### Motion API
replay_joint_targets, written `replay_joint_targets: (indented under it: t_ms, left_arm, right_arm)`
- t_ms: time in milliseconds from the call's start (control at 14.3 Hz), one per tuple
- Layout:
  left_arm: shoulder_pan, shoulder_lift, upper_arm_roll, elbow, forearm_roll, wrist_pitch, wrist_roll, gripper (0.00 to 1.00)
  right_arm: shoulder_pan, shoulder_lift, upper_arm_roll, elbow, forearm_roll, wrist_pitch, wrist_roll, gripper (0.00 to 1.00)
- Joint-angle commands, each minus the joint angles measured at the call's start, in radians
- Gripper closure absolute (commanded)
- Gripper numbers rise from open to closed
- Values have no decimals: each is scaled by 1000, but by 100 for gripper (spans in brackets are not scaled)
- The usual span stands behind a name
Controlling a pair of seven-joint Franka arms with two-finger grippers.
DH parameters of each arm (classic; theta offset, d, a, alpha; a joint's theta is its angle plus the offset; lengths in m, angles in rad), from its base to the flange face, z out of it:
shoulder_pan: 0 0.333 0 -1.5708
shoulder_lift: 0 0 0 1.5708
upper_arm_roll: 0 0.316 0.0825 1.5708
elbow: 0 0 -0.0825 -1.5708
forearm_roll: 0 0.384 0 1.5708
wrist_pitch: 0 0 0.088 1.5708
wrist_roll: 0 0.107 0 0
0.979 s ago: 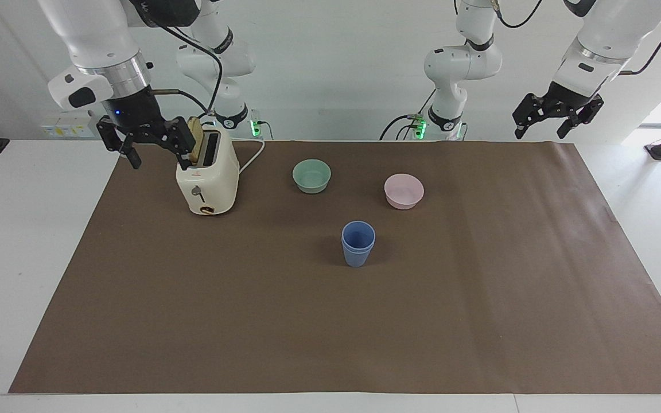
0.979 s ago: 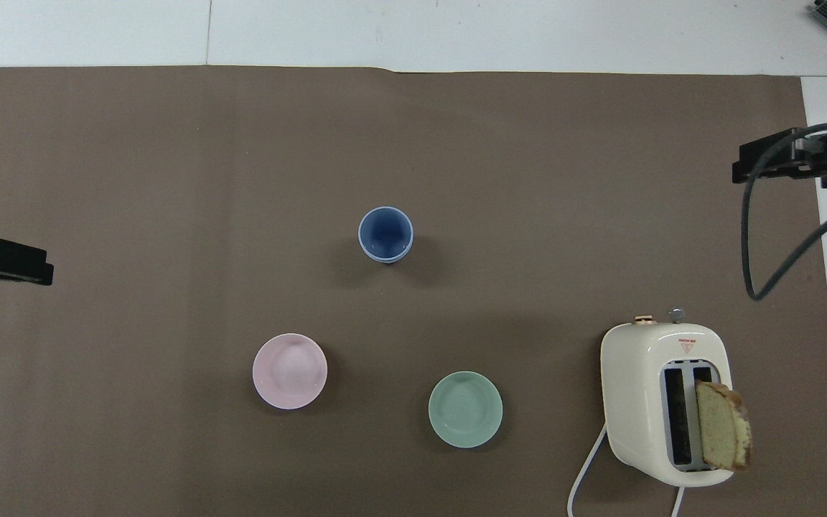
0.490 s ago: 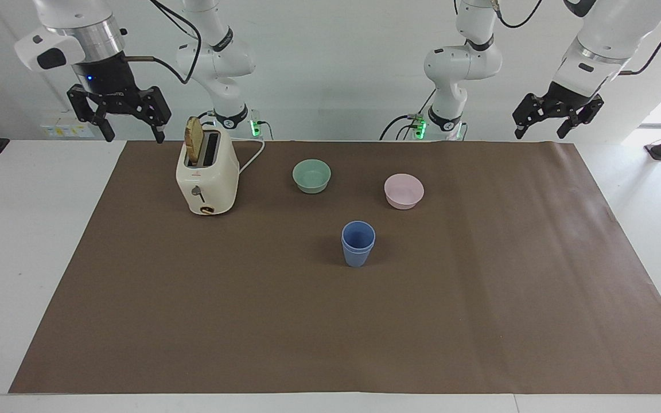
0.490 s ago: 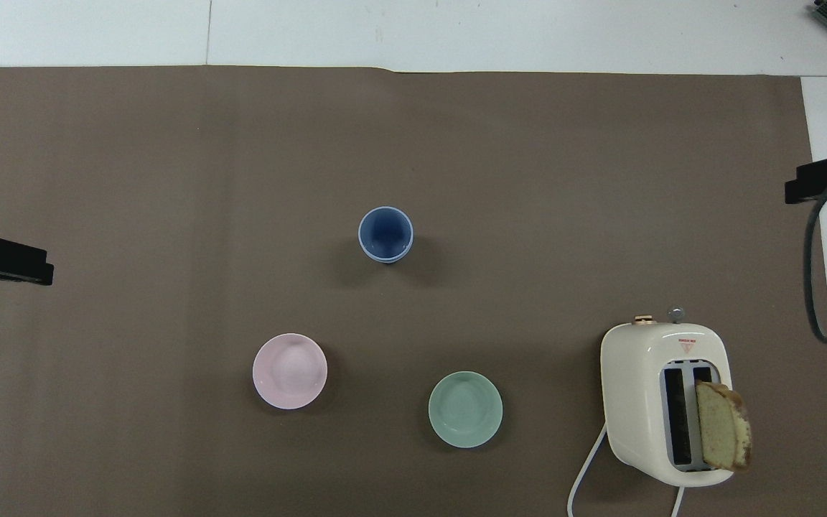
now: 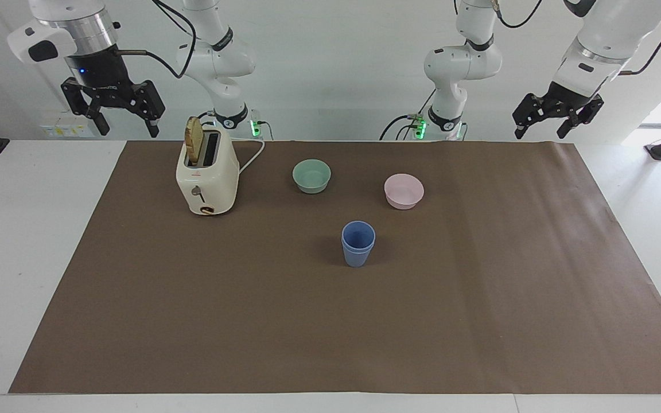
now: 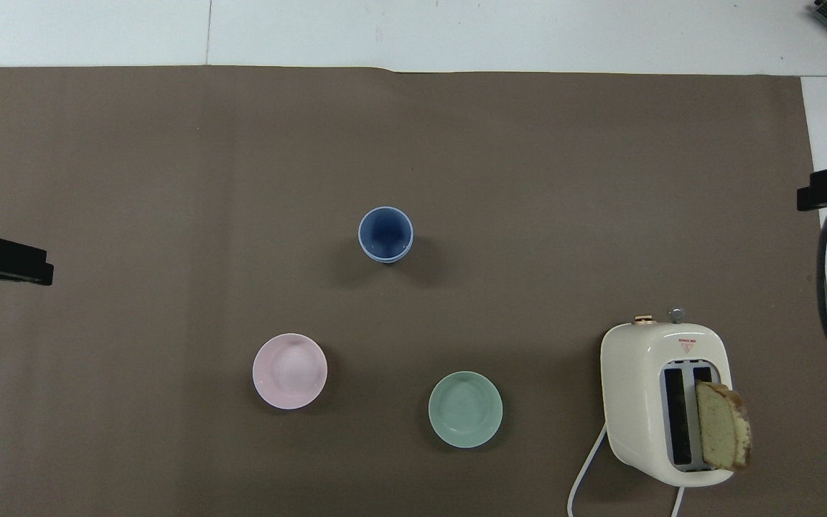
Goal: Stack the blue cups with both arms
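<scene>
Since the two matte periwinkle-blue tapered plastic cups (image 5: 358,244) already sit nested, farther from the robots than the pale pink bowl (image 5: 404,191), any return risks toppling them; left hand (image 5: 553,118) and right hand (image 5: 113,112) hang open, raised and well apart from the stack.

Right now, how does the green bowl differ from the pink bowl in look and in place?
The green bowl is mint-coloured; the pink bowl is pale pink. The green bowl lies nearer to the robots and toward the right arm's end, closer to the toaster; the pink bowl lies toward the left arm's end. The pink bowl looks slightly wider. Both stand upright and empty on the brown mat, nearer to the robots than the stacked blue cups.
</scene>
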State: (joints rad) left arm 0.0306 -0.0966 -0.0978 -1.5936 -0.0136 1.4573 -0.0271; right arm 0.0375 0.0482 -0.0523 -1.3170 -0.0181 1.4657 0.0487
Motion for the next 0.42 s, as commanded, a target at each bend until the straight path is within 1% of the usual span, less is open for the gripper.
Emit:
replay_joint_targets:
  t_ms: [0,350]
  left_arm:
    - [-5,-20,10,-14,-14,-9,4,0]
    - [-5,-20,10,-14,-14,-9,4,0]
  right_arm:
    - [-18,-11,9,-16,7,-2,-29,0]
    - [-18,-13,11,-22,7,-5,-29,0]
